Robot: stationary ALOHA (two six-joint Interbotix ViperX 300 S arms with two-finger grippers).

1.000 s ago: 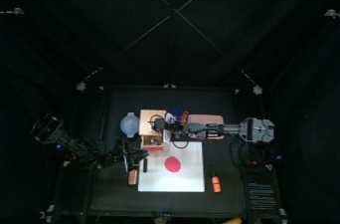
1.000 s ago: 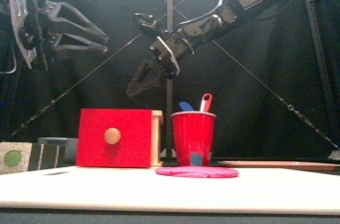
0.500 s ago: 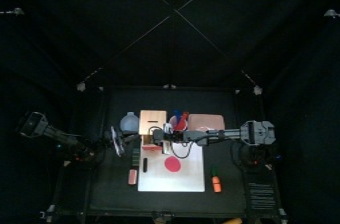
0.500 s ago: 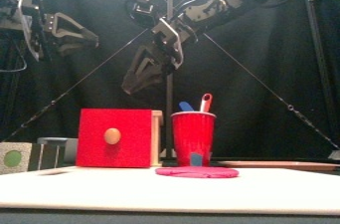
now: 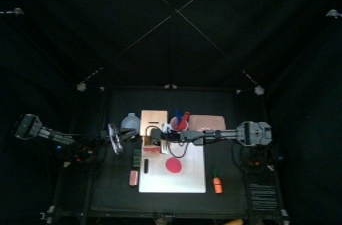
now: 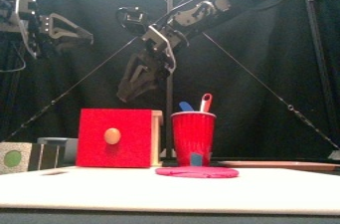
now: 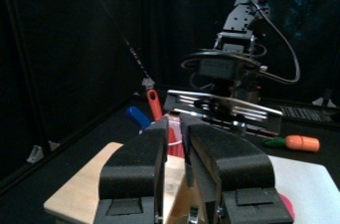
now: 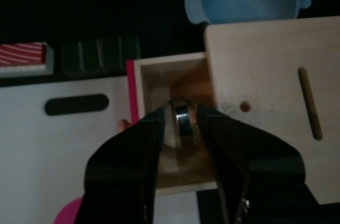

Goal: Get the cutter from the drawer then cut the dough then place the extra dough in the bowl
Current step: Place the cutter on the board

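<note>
The near edge of the white cutting board (image 5: 195, 182) lies open; beyond it the bowl (image 5: 130, 123), wooden box (image 5: 155, 119) and red cup (image 6: 194, 135) stand in a row, with the right gripper (image 8: 186, 115) above the drawer (image 6: 113, 136).

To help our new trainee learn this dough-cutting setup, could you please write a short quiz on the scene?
1. True or false: the flat red dough disc lies on the white cutting board.
2. The right gripper holds: A, the round metal cutter; B, a blue toy knife; C, nothing.
3. Fill in: the pale wooden box's drawer stands ____.
Key: 1 true; 2 C; 3 open.
</note>
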